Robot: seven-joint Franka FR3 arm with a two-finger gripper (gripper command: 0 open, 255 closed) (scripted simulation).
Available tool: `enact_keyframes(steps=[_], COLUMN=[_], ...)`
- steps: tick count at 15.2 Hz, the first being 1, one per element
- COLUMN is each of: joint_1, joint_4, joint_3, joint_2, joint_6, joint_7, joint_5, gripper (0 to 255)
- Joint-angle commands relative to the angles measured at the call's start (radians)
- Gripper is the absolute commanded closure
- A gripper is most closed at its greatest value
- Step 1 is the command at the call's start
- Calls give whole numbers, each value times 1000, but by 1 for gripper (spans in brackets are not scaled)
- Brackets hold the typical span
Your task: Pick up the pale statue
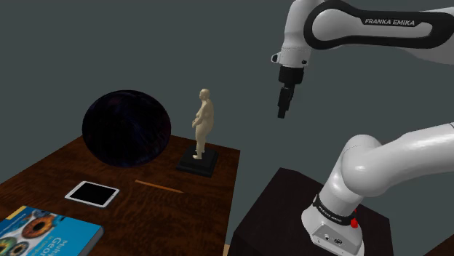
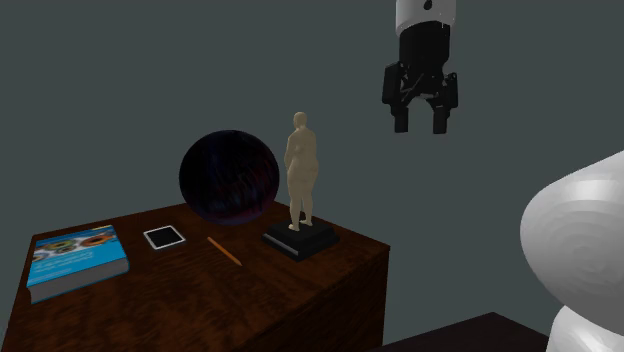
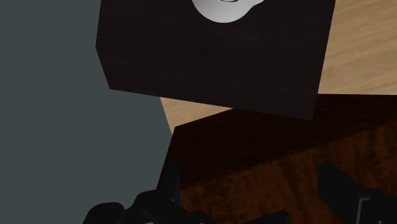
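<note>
Second exterior view first: the black gripper [image 2: 419, 122] hangs high in the air, pointing down, its two fingers [image 2: 401, 118] standing apart with nothing between them. From the shoulder view the gripper [image 1: 283, 109] is seen edge-on, out past the table's edge on the side toward the stand [image 1: 275, 212], about level with the statue's head and well apart from it. Looking along the hand in the wrist view, the gripper [image 3: 251, 184] frames only dark wood, with the stand's dark box beyond it and a pale floor [image 3: 359, 48] off to one side.

The pale statue [image 2: 302, 170], a beige standing figure, is upright on a square black plinth [image 2: 300, 241] near the table's corner closest to the arm. Just behind it, toward the second exterior view's left, sits a big dark sphere [image 2: 228, 176]. In front of the sphere lie a small white-framed tablet [image 2: 164, 237] and a thin orange pencil [image 2: 224, 250], both flat on the dark wooden table [image 2: 260, 305]. A blue book [image 2: 75, 258] lies farthest from the arm.
</note>
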Motion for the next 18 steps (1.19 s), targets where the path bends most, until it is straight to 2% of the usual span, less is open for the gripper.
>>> enact_keyframes(steps=[1, 9, 18], joint_1=[0, 9, -1], joint_4=[0, 184, 480], joint_3=[0, 118, 225], joint_2=[0, 228, 511], joint_6=[0, 117, 182], joint_7=[0, 201, 426], joint_5=[0, 68, 50], gripper=[0, 0, 0])
